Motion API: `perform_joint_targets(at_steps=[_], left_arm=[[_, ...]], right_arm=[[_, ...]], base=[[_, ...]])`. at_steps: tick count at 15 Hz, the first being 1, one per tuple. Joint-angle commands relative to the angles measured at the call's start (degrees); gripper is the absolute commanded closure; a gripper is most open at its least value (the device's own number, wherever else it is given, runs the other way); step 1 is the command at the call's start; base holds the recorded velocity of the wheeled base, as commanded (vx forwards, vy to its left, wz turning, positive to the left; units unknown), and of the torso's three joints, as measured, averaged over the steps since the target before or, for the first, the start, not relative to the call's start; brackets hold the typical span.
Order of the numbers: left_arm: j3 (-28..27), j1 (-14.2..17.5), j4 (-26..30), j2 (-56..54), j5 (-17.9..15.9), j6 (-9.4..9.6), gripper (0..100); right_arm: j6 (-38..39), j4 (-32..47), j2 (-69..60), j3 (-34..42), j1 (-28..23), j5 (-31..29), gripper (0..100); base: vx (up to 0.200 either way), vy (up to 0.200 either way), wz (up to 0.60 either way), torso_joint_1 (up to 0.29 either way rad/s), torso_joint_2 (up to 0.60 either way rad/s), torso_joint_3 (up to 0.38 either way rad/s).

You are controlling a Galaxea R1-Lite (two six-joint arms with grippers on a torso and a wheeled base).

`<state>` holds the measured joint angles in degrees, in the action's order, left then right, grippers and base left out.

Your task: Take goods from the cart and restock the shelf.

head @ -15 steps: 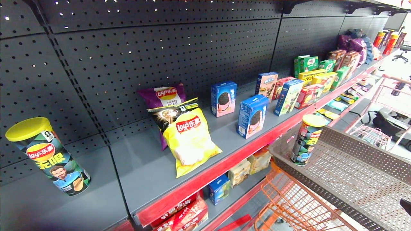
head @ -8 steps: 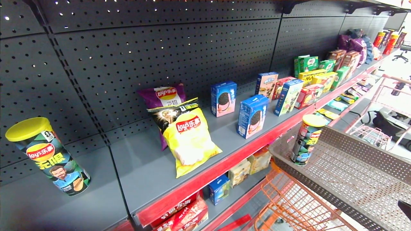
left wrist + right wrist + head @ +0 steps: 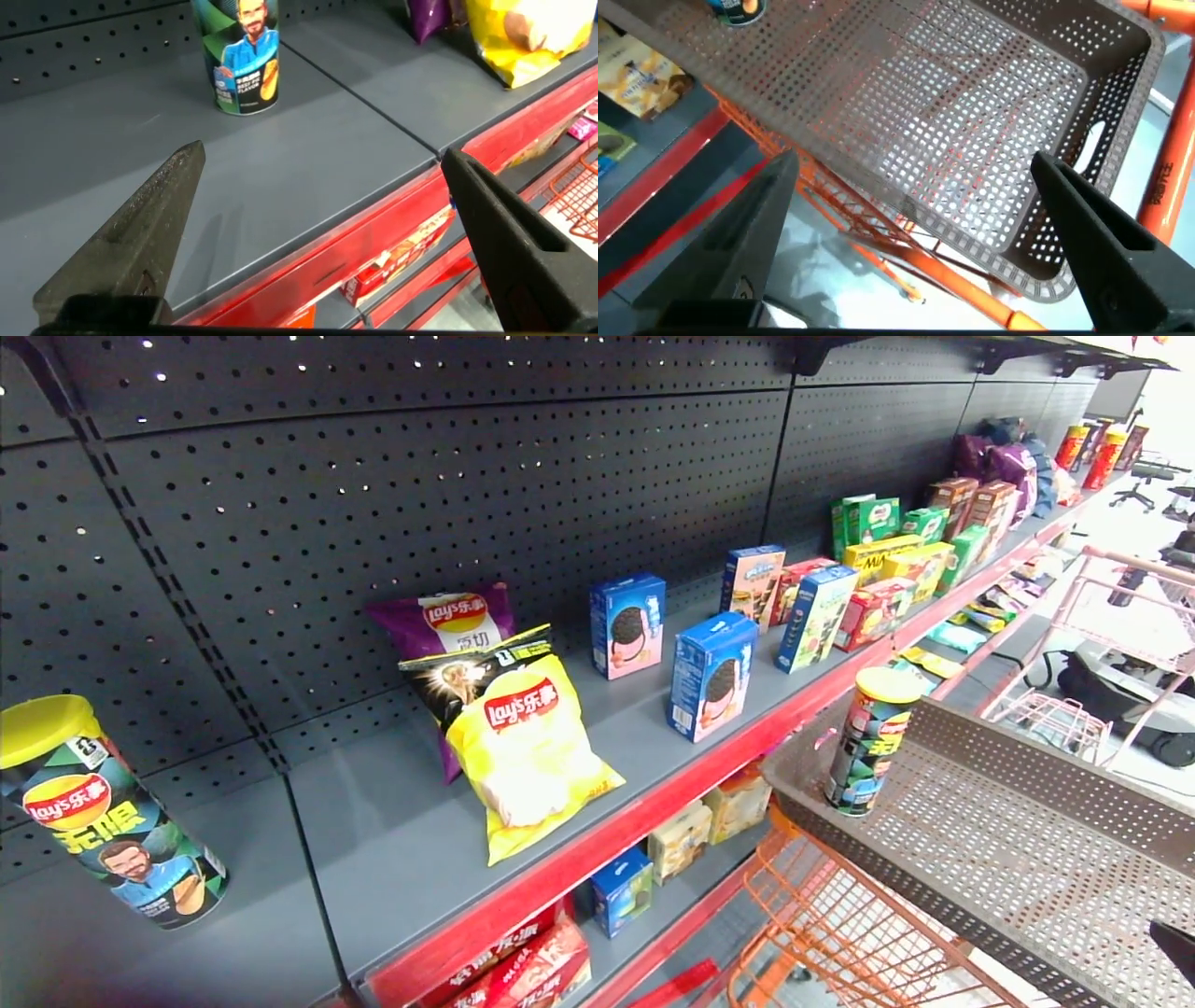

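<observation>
Left gripper [image 3: 318, 252] wide open, empty, above front edge of grey shelf [image 3: 411, 840]. Right gripper [image 3: 910, 252] wide open too, empty, over brown holey basket [image 3: 1027, 821] on orange cart [image 3: 822, 933]. Chip can [image 3: 868, 742] stands in basket corner nearest shelf. Second chip can [image 3: 103, 812] stands on shelf, far left. Yellow chip bag [image 3: 523, 756], blue cookie boxes [image 3: 711, 674] further along. Black wall with holes [image 3: 467, 485] behind. Pink cart [image 3: 1055, 723] down aisle.

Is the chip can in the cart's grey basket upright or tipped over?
Upright. The chip can stands on its base in a corner of the grey basket, with its yellow-lidded end up.
</observation>
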<state>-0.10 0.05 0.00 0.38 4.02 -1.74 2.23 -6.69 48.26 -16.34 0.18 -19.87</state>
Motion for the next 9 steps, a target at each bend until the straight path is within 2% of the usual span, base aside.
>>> perform_joint_targets(at_steps=[1, 4, 5, 6, 7, 9], left_arm=[[0.01, 0.04, 0.00, -0.03, 0.02, -0.01, 0], [0.01, 0.04, 0.00, -0.03, 0.02, -0.01, 0], [0.01, 0.04, 0.00, -0.03, 0.02, -0.01, 0], [0.01, 0.04, 0.00, -0.03, 0.02, -0.01, 0], [0.01, 0.04, 0.00, -0.03, 0.02, -0.01, 0], [0.01, 0.04, 0.00, -0.03, 0.02, -0.01, 0]], right_arm=[[0.67, -0.25, 1.66, -0.10, -0.18, 0.01, 0], [2.69, -4.65, 9.48, -0.54, -2.38, -0.17, 0], [2.78, -7.11, 14.40, -0.98, -6.42, -0.17, 0], [2.60, -8.07, 16.42, -1.33, -7.57, -0.17, 0], [2.34, -11.94, 21.96, -2.82, -10.38, 0.45, 0], [2.43, -20.73, 30.58, -4.93, -10.91, 1.15, 0]], base=[[0.000, 0.000, 0.00, 0.000, 0.00, 0.000], [0.000, 0.000, 0.00, 0.000, 0.00, 0.000], [0.000, 0.000, 0.00, 0.000, 0.00, 0.000], [0.000, 0.000, 0.00, 0.000, 0.00, 0.000], [0.000, 0.000, 0.00, 0.000, 0.00, 0.000], [0.000, 0.000, 0.00, 0.000, 0.00, 0.000]])
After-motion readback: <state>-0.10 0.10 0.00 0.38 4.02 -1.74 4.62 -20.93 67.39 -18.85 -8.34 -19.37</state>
